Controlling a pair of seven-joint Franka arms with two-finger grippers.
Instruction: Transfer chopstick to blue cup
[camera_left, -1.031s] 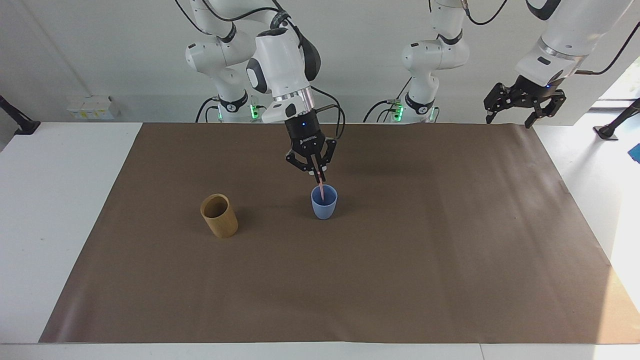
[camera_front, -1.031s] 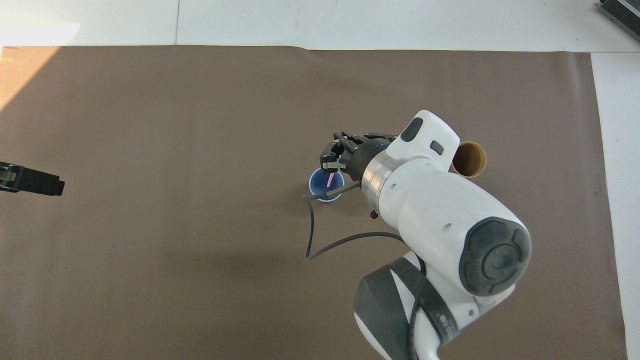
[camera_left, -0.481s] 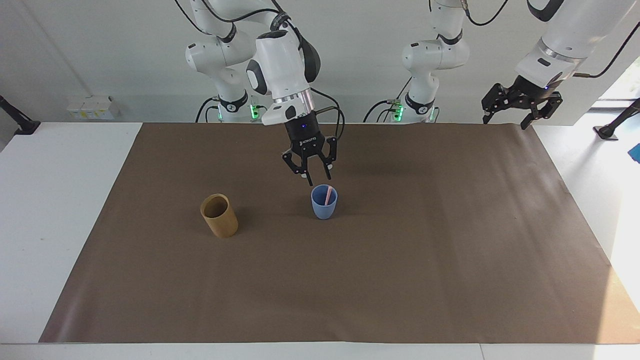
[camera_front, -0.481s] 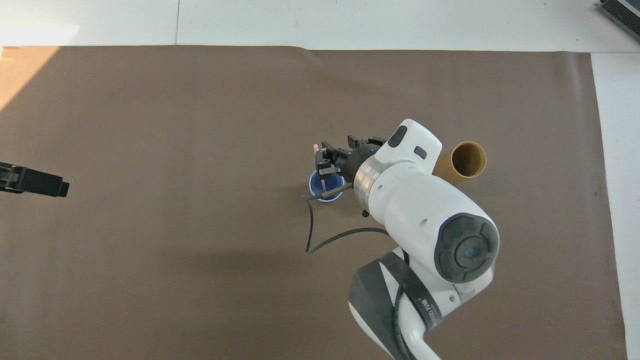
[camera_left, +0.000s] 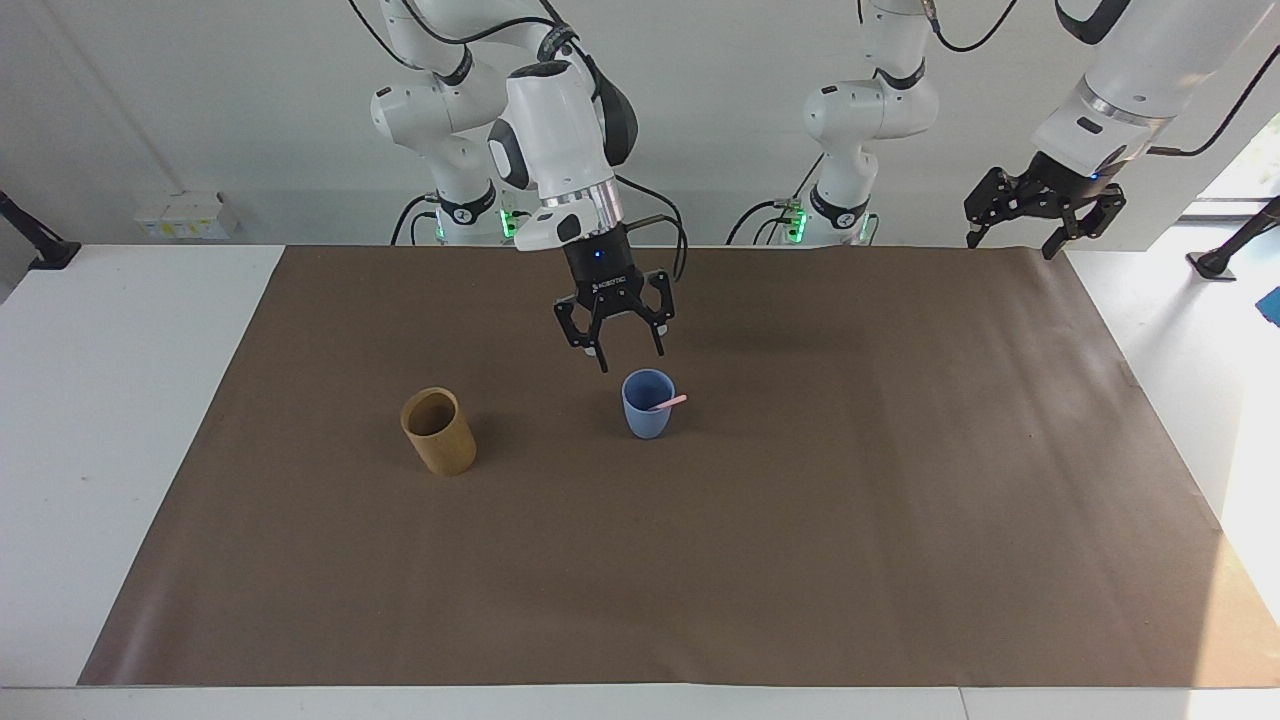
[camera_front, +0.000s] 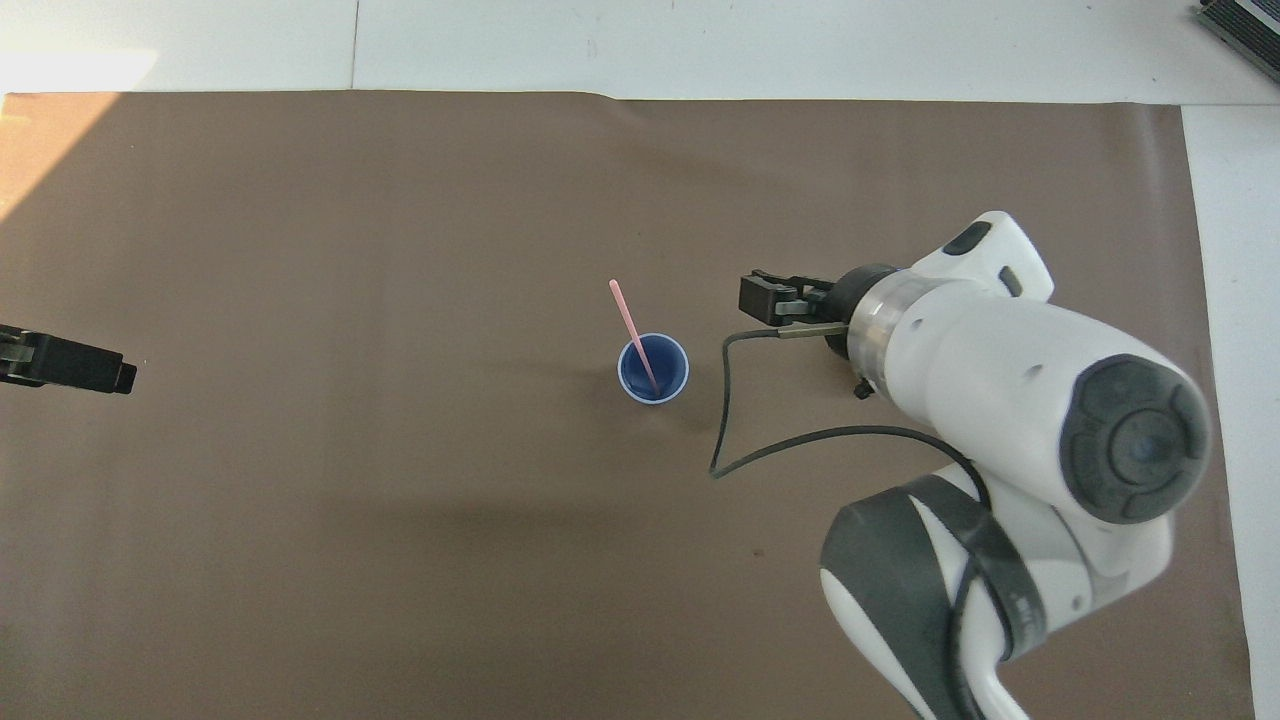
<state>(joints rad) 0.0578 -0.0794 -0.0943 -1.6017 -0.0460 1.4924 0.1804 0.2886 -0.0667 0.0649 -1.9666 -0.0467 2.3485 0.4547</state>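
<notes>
- The right gripper (camera_left: 619, 343) hangs in the air with its fingers spread apart and nothing between them.
- The blue cup (camera_left: 648, 403) stands upright on the brown mat (camera_left: 900, 520), just below that gripper and a little toward the left arm's end.
- The chopstick (camera_front: 634, 337) sits in the blue cup (lower end inside, upper end leaning over the rim and tilted toward the left arm's end), clear of the fingers.
- A wooden cup (camera_left: 438, 431) stands well apart from the gripper, toward the right arm's end.
- The left gripper (camera_left: 1040, 205) waits over the mat's corner, fingers apart, empty.
</notes>
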